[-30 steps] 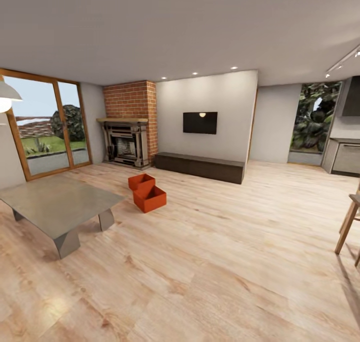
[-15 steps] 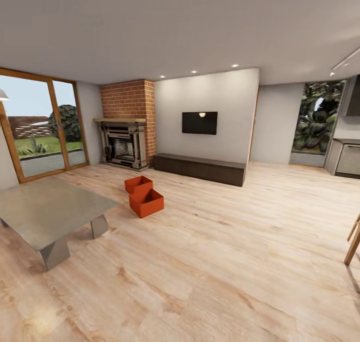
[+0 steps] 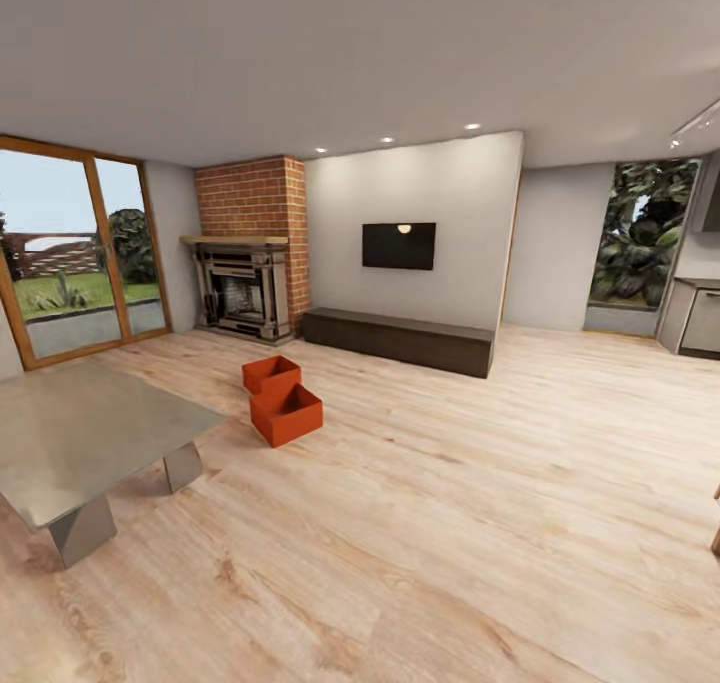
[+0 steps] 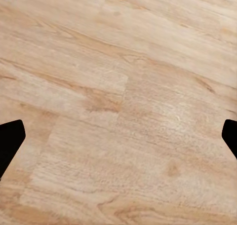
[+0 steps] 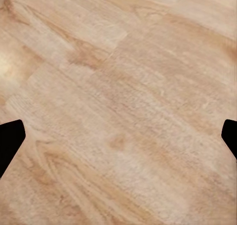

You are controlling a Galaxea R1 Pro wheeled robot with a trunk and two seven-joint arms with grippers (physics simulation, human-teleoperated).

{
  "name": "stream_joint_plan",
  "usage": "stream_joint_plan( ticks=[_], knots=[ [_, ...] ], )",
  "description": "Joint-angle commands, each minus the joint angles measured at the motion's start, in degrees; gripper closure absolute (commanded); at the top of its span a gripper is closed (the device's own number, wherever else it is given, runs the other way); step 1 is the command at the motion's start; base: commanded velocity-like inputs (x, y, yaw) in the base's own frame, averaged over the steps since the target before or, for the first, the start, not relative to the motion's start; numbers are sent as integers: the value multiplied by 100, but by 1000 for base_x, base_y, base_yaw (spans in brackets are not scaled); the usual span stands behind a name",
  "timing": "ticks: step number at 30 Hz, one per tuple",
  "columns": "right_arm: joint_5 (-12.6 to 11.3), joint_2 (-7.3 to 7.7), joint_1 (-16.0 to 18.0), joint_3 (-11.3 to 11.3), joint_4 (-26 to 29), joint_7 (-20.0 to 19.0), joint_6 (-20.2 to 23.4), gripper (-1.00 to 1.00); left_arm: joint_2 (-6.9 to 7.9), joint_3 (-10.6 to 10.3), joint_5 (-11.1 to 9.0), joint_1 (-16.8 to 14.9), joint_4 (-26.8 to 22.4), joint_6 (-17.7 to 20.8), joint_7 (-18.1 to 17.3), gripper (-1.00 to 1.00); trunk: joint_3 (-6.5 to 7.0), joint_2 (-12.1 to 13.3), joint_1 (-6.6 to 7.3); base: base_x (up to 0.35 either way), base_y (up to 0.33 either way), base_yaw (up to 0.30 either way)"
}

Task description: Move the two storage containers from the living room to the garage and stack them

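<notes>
Two orange-red storage containers sit on the light wood-plank floor (image 3: 480,483) of the living room, ahead of us and a little to the left, well apart from the robot. The room is broad: a cream wall carries a dark TV (image 3: 399,246) above a long low dark cabinet (image 3: 398,339), a red-brick fireplace (image 3: 248,263) stands in the corner, and sliding glass doors (image 3: 70,248) open onto a garden at the left. A large grey glass-topped table (image 3: 80,443) fills the near left. The nearer container (image 3: 286,414) touches the farther container (image 3: 271,373) corner to side, both open-topped and upright, just beyond the table's far corner.

In the wrist views, the left hand (image 4: 118,141) and the right hand (image 5: 118,141) both point down at bare planks, fingers spread wide, holding nothing.

We judge the step is the approach. To do it well, we should steer left of centre, keep clear of the table's corner, and stop squarely facing the nearer bin so both hands can reach its walls.
</notes>
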State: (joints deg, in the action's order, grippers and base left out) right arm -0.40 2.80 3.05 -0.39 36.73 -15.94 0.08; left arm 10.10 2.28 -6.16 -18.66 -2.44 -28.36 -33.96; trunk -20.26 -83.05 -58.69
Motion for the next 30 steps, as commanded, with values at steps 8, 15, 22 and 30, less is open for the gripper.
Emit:
stream_joint_plan(
  ticks=[8, 15, 22, 30],
  knots=[
    [-4, 1, 3, -5, 1, -23, 1, -100, 1, 18, -52, -6, 7, 16, -58, -100, -7, -3, -3, 347, -76, 108],
    [-4, 1, 3, -5, 1, -23, 1, -100, 1, 18, -52, -6, 7, 15, -58, -100, -7, -3, -3, 347, -76, 266],
    [-4, 1, 3, -5, 1, -23, 1, -100, 1, 18, -52, -5, 7, 17, -58, -100, -7, -3, -3, 347, -76, 286],
    [-4, 1, 3, -5, 1, -23, 1, -100, 1, 18, -52, -6, 7, 15, -58, -100, -7, -3, -3, 347, -76, 221]
  ],
)
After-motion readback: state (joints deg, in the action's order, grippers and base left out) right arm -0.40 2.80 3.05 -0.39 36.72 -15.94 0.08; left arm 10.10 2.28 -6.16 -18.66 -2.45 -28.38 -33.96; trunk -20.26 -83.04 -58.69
